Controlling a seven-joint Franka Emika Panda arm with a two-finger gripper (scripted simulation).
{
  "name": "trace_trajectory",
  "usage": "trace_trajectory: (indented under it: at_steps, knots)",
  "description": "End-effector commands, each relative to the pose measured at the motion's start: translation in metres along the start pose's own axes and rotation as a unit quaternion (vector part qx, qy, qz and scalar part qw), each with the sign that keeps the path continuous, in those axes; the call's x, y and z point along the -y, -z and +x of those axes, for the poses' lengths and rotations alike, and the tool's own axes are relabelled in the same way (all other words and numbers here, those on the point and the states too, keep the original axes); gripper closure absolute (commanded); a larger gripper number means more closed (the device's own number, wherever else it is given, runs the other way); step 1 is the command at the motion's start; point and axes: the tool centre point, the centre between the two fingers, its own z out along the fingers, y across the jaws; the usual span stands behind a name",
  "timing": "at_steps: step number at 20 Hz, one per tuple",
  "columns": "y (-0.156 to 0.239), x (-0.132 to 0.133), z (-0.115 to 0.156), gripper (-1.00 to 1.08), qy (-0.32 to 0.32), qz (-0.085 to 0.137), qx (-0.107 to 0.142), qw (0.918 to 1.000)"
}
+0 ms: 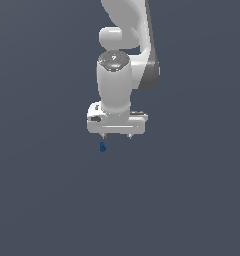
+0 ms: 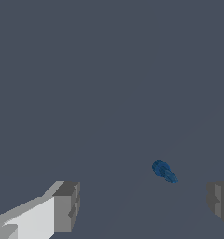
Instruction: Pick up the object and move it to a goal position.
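- Between my two fingertips nothing is held: my gripper (image 1: 116,136) points straight down with its jaws spread wide, so there is room to straddle something small.
- On the wrist view, one grey fingertip (image 2: 67,205) shows at one edge and the other at the opposite edge, with bare floor between.
- Just beyond that gap lies the object (image 2: 164,171), a tiny dark blue lump of irregular shape, nearer one fingertip than the other.
- From the exterior view, the object (image 1: 102,146) sits below my gripper, toward the exterior view's left, apart from both tips.
- I judge I am lining up for the grasp; centring seems needed first.
- No goal marker shows in either view.
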Motion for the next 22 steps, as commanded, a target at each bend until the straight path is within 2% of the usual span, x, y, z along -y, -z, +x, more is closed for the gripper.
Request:
trace_trajectory:
  at_steps: [1, 10, 22]
  knots:
    - [0.0, 0.0, 0.0, -0.92, 0.0, 0.0, 0.0, 1.0]
    - [0.019, -0.009, 0.004, -0.92, 0.013, -0.011, -0.016, 0.9997]
    - [0.011, -0.014, 0.002, -0.92, 0.027, -0.011, -0.014, 0.9995]
